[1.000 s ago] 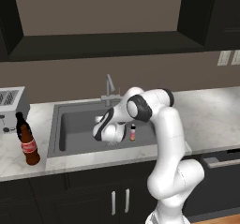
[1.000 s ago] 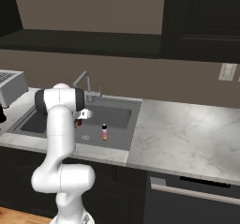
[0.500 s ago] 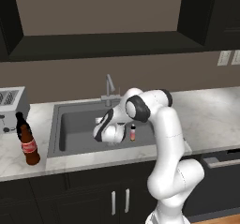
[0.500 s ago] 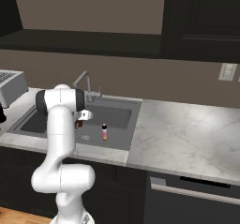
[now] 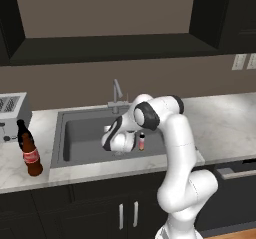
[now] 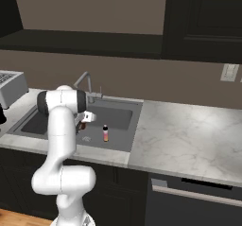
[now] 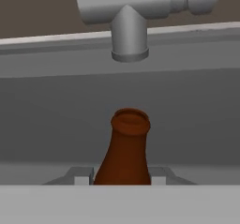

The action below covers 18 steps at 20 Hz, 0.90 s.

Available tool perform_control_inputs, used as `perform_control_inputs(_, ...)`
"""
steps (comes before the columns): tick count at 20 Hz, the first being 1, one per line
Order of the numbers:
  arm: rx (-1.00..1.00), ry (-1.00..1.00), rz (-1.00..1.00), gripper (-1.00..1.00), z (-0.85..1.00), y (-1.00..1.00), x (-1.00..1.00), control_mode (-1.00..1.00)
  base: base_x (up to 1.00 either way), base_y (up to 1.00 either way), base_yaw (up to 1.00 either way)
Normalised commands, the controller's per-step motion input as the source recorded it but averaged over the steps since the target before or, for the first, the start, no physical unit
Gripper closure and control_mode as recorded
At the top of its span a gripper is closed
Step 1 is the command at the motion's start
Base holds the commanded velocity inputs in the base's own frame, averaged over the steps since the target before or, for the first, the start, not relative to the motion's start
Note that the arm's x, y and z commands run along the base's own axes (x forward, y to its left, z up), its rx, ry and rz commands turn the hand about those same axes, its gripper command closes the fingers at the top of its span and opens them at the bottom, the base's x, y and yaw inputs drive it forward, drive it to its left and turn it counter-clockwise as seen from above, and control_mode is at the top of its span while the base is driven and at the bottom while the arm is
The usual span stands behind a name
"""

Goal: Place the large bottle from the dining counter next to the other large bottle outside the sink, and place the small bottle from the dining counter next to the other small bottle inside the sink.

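Observation:
In the hand view my gripper (image 7: pixel 122 177) is shut on the small bottle (image 7: pixel 125 148), whose brown neck and open mouth rise between the two fingertips (image 7: pixel 82 176). The hand hangs low inside the sink (image 5: pixel 82 133), below the faucet spout (image 7: pixel 127 35). The right base view shows the gripper (image 6: pixel 82 124) with a brown bit in it. The other small bottle (image 5: pixel 142 142) stands upright on the basin floor just right of the hand, also (image 6: pixel 105 133). The large bottle (image 5: pixel 31 155), brown with a red label, stands on the worktop left of the sink, with a near-black neck (image 5: pixel 21 127) right against it.
A toaster (image 5: pixel 11 110) sits at the back left of the worktop, close behind the bottles. The chrome faucet (image 5: pixel 117 94) rises at the sink's back rim. Pale marble worktop (image 6: pixel 189 135) stretches to the right of the sink. Dark cabinets hang above.

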Motion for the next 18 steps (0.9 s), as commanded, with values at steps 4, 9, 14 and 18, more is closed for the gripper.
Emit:
perform_control_inputs(4, 0.01, 0.00, 0.00, 1.00, -0.09, -0.25, 0.00, -1.00, 0.00, 0.00, 0.00)
perform_control_inputs(9, 0.03, 0.00, 0.00, 1.00, -0.02, -0.11, 0.00, -1.00, 0.00, 0.00, 0.00)
perform_control_inputs(14, 0.03, 0.00, 0.02, 1.00, -0.15, -0.11, 0.00, -1.00, 0.00, 0.00, 0.00)
perform_control_inputs(18, 0.01, 0.00, 0.03, 1.00, -0.30, -0.10, 0.00, -1.00, 0.00, 0.00, 0.00)
